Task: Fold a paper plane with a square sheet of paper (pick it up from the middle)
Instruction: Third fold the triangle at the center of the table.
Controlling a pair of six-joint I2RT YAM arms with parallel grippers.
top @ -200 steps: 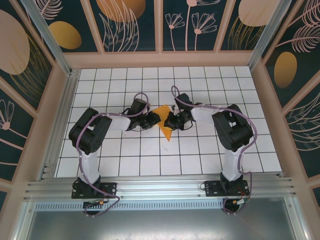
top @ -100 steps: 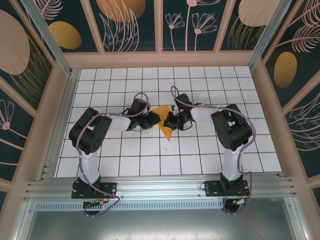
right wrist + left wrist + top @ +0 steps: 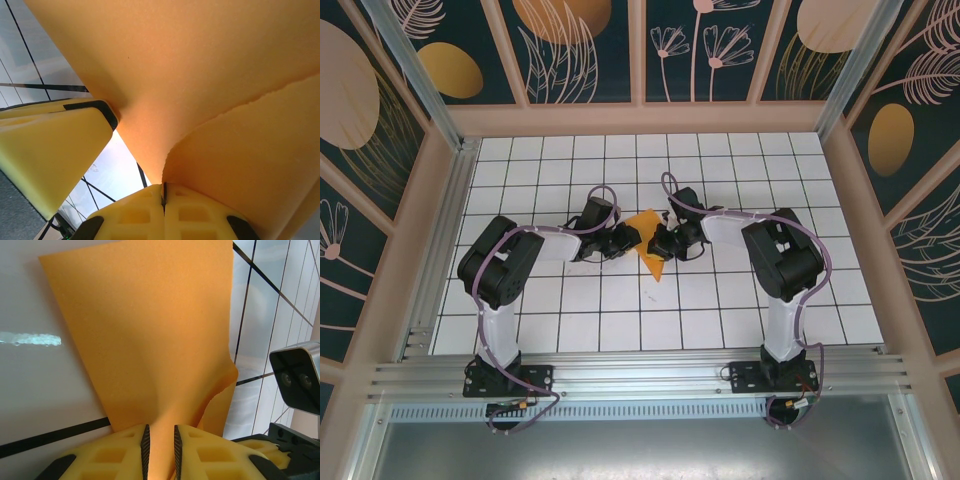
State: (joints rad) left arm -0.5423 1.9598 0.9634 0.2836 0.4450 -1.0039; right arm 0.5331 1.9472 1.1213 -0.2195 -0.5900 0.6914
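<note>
Nothing has shifted bar a slight settle of the right arm. We sit mid-fold, the left gripper (image 3: pixel 160 440) part open around the square sheet of paper (image 3: pixel 648 245), already a pointed wedge, and the right gripper (image 3: pixel 163 192) clamped tight on its layered edge, over the middle tiles of the table (image 3: pixel 720 300). Next, we judge, the crease needs pressing flat, but the two grippers crowd each other, leaving little room to re-grip.
</note>
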